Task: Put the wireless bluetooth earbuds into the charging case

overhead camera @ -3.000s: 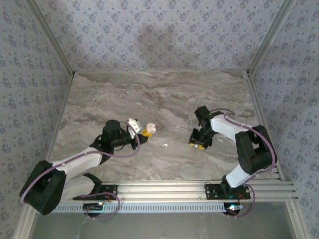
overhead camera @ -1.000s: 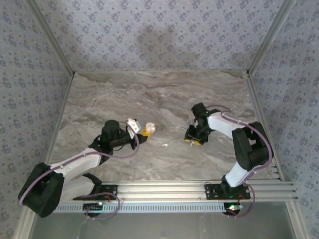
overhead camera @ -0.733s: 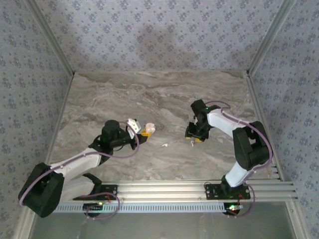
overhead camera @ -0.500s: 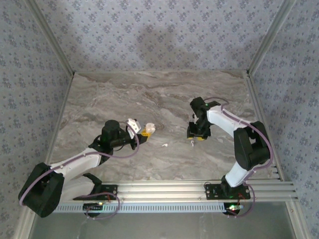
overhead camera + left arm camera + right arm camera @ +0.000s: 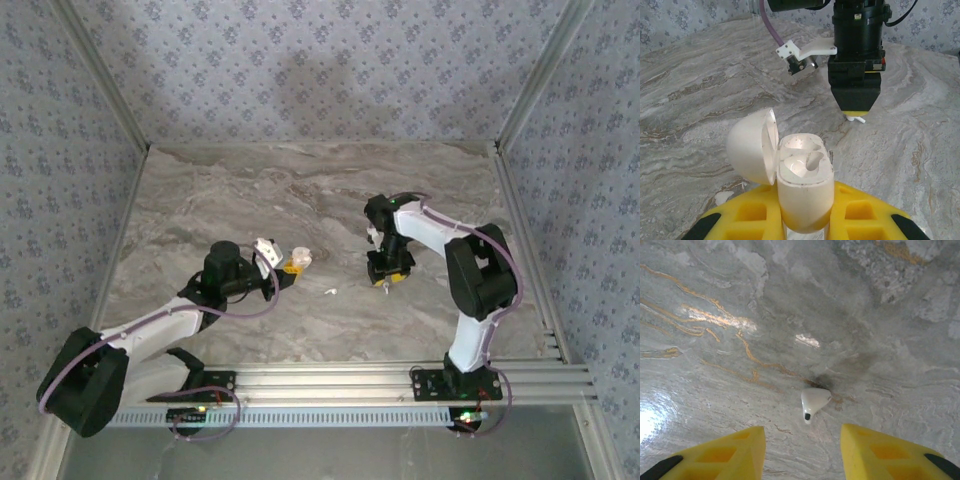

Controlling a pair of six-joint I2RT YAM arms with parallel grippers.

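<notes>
My left gripper (image 5: pixel 288 266) is shut on the white charging case (image 5: pixel 805 186), which stands upright between its yellow fingers with its lid (image 5: pixel 751 146) swung open to the left and both sockets empty. One white earbud (image 5: pixel 814 401) lies on the marble just beyond the tips of my right gripper (image 5: pixel 802 452), whose yellow fingers (image 5: pixel 720 456) stand apart with nothing between them. In the left wrist view the right gripper (image 5: pixel 858 106) points straight down over that earbud (image 5: pixel 859 119). A second earbud (image 5: pixel 328 292) lies on the table between the two grippers.
The marble table (image 5: pixel 300 190) is fenced by an aluminium frame, with patterned walls (image 5: pixel 320 70) on three sides. The right arm (image 5: pixel 470 270) arches in from the right edge; a rail (image 5: pixel 380 378) runs along the near edge.
The right arm has swung left and slightly away from the bases, bringing its gripper over the earbud. The left arm and the case have stayed put.
</notes>
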